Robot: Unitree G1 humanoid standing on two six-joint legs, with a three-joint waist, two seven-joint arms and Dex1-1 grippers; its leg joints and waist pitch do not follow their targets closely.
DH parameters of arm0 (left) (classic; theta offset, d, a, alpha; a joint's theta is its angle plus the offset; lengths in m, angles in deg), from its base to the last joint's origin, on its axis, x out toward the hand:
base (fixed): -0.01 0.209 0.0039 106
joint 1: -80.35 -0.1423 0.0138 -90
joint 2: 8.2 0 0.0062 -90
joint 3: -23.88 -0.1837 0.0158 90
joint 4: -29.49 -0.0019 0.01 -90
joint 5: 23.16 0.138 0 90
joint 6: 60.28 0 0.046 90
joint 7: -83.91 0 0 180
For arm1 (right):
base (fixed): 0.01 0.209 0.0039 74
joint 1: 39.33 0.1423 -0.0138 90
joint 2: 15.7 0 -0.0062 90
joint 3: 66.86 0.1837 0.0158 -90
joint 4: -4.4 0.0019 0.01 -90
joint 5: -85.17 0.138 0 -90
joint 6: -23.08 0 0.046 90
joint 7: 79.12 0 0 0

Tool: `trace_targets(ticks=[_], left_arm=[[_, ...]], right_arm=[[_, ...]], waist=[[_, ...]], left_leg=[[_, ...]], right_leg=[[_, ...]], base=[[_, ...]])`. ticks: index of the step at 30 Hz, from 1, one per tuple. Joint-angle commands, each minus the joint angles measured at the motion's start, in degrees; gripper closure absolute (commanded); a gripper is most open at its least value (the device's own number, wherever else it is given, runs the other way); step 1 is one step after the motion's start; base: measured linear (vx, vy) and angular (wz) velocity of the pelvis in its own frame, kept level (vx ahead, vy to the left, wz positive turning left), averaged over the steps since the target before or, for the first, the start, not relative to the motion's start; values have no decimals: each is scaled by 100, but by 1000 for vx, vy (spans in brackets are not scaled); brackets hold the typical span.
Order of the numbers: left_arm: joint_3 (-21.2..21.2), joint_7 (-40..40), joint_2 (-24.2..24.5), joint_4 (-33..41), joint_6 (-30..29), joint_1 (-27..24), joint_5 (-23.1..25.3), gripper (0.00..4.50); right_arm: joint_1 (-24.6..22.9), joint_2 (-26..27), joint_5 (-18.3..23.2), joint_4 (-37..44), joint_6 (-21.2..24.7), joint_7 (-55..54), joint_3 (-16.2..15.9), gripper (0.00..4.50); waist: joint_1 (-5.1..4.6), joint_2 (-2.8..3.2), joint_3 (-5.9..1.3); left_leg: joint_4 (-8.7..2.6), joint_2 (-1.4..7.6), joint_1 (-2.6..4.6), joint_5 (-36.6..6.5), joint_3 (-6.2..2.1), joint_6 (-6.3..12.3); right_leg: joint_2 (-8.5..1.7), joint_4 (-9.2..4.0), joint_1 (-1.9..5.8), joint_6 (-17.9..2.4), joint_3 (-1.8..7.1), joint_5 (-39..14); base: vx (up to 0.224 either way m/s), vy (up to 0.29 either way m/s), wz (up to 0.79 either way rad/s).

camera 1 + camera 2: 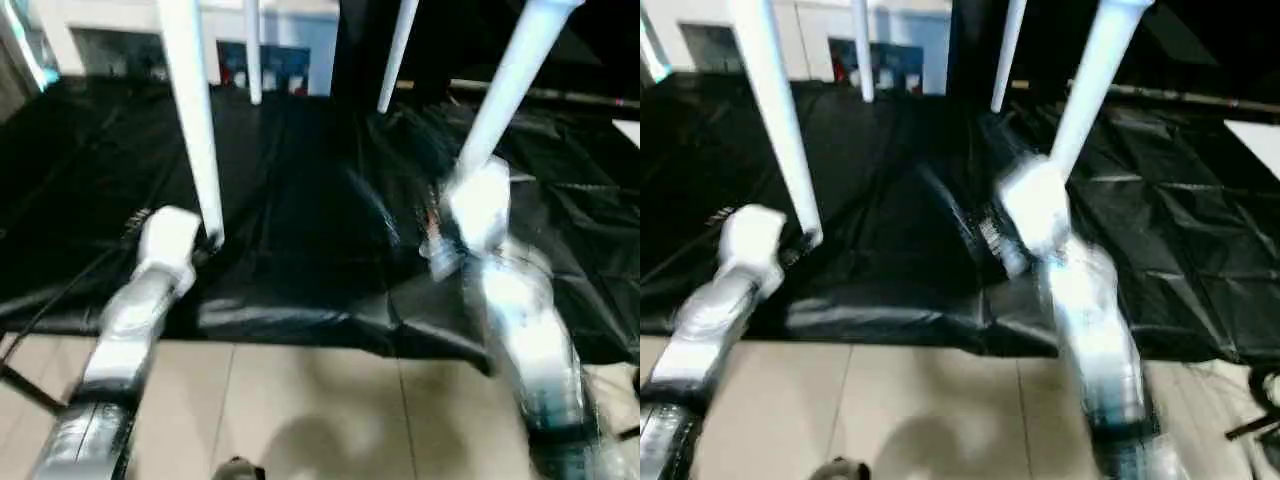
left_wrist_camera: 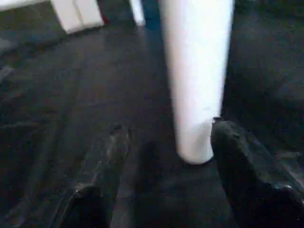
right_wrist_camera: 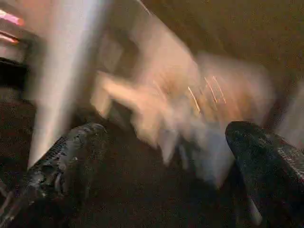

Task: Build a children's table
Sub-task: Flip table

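The children's table stands on its four white legs on a black sheet; its top is out of view above. The near left leg (image 1: pixel 195 120) ends with its foot on the sheet right beside my left wrist (image 1: pixel 168 240). In the left wrist view that leg (image 2: pixel 197 80) rises between the fingers of my left gripper (image 2: pixel 166 137), which is open, with one finger (image 2: pixel 242 161) close against it. The near right leg (image 1: pixel 510 80) slants down behind my right wrist (image 1: pixel 478 210). My right gripper (image 3: pixel 166 142) is open wide, with a blurred white leg (image 3: pixel 61 85) beside one finger.
The two far legs (image 1: pixel 253 60) (image 1: pixel 396 60) stand at the back of the crinkled black sheet (image 1: pixel 300 200). Beige floor tiles (image 1: pixel 300 410) lie in front of it. White furniture (image 1: pixel 100 30) lines the back wall. A dark cable (image 1: pixel 1255 425) lies at the lower right.
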Motion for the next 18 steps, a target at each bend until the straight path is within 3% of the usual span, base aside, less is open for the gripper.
trace_targets(ticks=[1,2,3,4,5,6,10,11,12,14,15,16,18], left_arm=[[160,-52,-110,469,-51,-213,-208,102],[235,-112,-185,728,-134,-382,-300,80],[309,-317,-428,1519,-450,-776,-487,80],[313,-344,-454,1604,-505,-812,-505,80],[227,-562,-612,2221,-698,-1081,-424,80],[107,-700,-678,2574,-691,-1233,-245,80],[-71,-1158,-1006,3350,-607,-1575,137,80],[-150,-1129,-1036,3527,-671,-1662,121,80],[-198,-1124,-1095,3694,-713,-1762,98,80],[-278,-1109,-1178,4036,-822,-1956,111,80],[-301,-1132,-1211,4209,-860,-2041,162,80],[-330,-1169,-1228,4379,-918,-2126,192,80],[-348,-1214,-1245,4537,-1001,-2207,204,80]], right_arm=[[-117,56,34,106,747,-481,343,0],[-234,102,56,160,1015,-655,417,0],[-399,184,99,113,1240,-967,623,0],[-414,191,111,115,1258,-1000,644,0],[-495,220,-137,118,1233,-1236,746,0],[-528,219,-476,128,1140,-1376,767,0],[-726,327,-306,411,1530,-1559,857,0],[-815,325,-329,560,1494,-1528,826,0],[-922,322,-344,744,1444,-1489,787,0],[-1101,333,-340,1030,1495,-1503,744,0],[-1179,336,-318,1142,1528,-1502,730,0],[-1257,356,-291,1234,1519,-1488,730,0],[-1355,399,-147,1336,1536,-1422,760,0]], waist=[[-8,142,-375],[-1,159,-390],[-1,254,-367],[-12,240,-349],[2,281,-325],[-11,253,-297],[-9,239,-282],[-16,208,-282],[-19,161,-293],[-16,141,-288],[-26,173,-291],[-32,147,-290],[-33,166,-285]], left_leg=[[-554,272,259,-2972,-227,-499],[-528,246,248,-2863,-219,-477],[-527,261,241,-2824,-211,-452],[-534,277,235,-2864,-208,-468],[-528,271,259,-3010,-208,-494],[-531,274,253,-3095,-209,-493],[-530,235,249,-3009,-218,-451],[-534,234,230,-2959,-218,-446],[-524,233,233,-2911,-208,-433],[-523,236,224,-2846,-203,-408],[-536,229,203,-2807,-218,-404],[-538,237,199,-2817,-216,-402],[-522,221,236,-2939,-212,-403]], right_leg=[[-261,-448,84,-927,196,-1293],[-257,-436,82,-907,196,-1284],[-272,-461,44,-915,210,-1240],[-275,-464,45,-913,204,-1300],[-274,-487,13,-837,202,-1590],[-275,-548,-3,-730,208,-1829],[-268,-612,5,-349,207,-2300],[-259,-624,8,-254,207,-2370],[-256,-625,2,-199,210,-2396],[-248,-625,-9,-146,211,-2425],[-245,-609,7,-115,204,-2413],[-243,-612,8,-99,203,-2400],[-226,-633,-38,-40,206,-2468]], base=[[0,0,0],[0,0,0],[0,0,0],[0,0,0],[0,0,0],[0,0,0],[0,0,0],[0,0,0],[0,0,0],[0,0,0],[0,0,0],[0,0,0],[0,0,0]])
